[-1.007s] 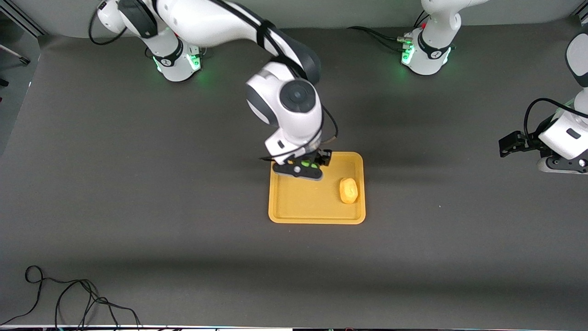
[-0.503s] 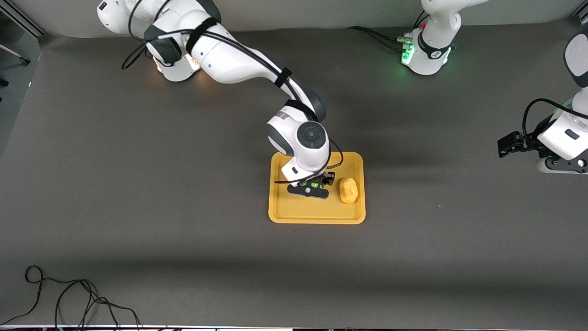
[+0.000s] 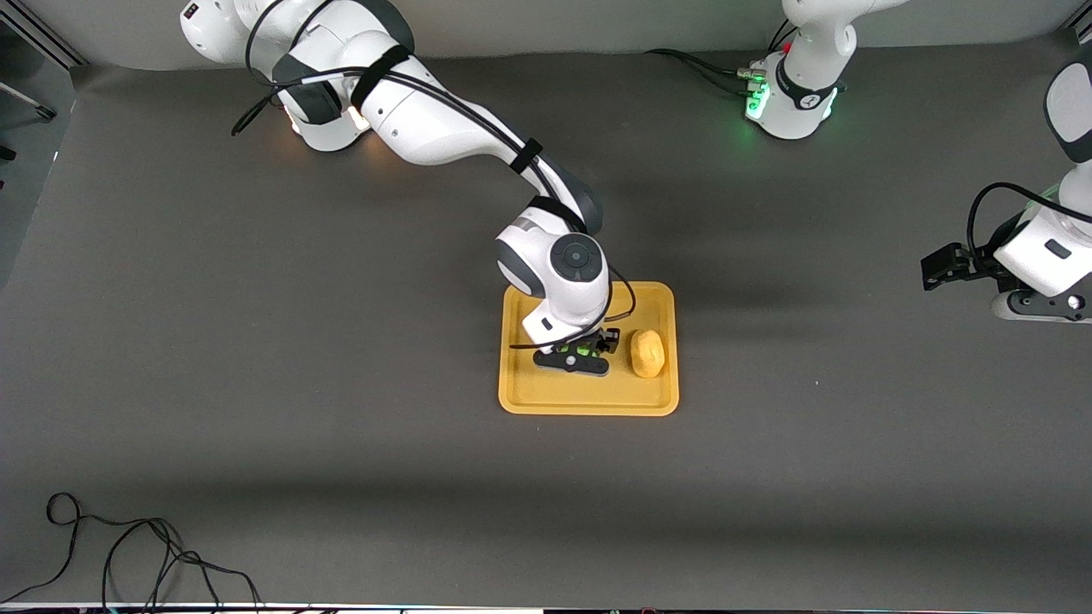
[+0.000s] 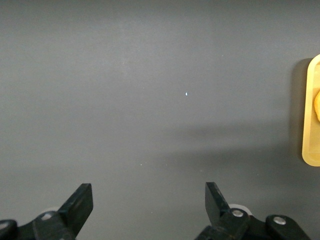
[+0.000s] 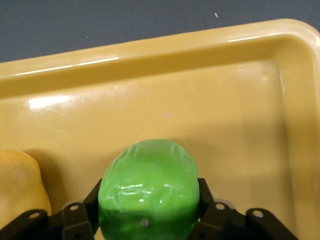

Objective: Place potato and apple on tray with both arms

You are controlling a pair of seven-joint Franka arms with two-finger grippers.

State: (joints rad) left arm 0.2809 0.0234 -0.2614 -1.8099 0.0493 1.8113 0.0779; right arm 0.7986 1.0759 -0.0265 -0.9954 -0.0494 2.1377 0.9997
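Note:
The orange-yellow tray (image 3: pixel 546 396) lies mid-table. The yellow-tan potato (image 3: pixel 647 352) lies in it toward the left arm's end; it also shows in the right wrist view (image 5: pixel 20 185). My right gripper (image 3: pixel 577 351) is low over the tray's middle, shut on the green apple (image 5: pixel 148 190), which peeks out as green bits in the front view (image 3: pixel 583 349). The apple is just above or on the tray floor (image 5: pixel 225 130); I cannot tell which. My left gripper (image 4: pixel 149 210) is open and empty over bare table at the left arm's end (image 3: pixel 943 266), with the tray's edge (image 4: pixel 311 115) in its view.
A black cable (image 3: pixel 128 554) lies coiled at the table's corner nearest the front camera, toward the right arm's end. The dark grey table mat (image 3: pixel 341 358) surrounds the tray.
My right gripper has lowered the apple over the tray beside the potato. The left arm has barely moved.

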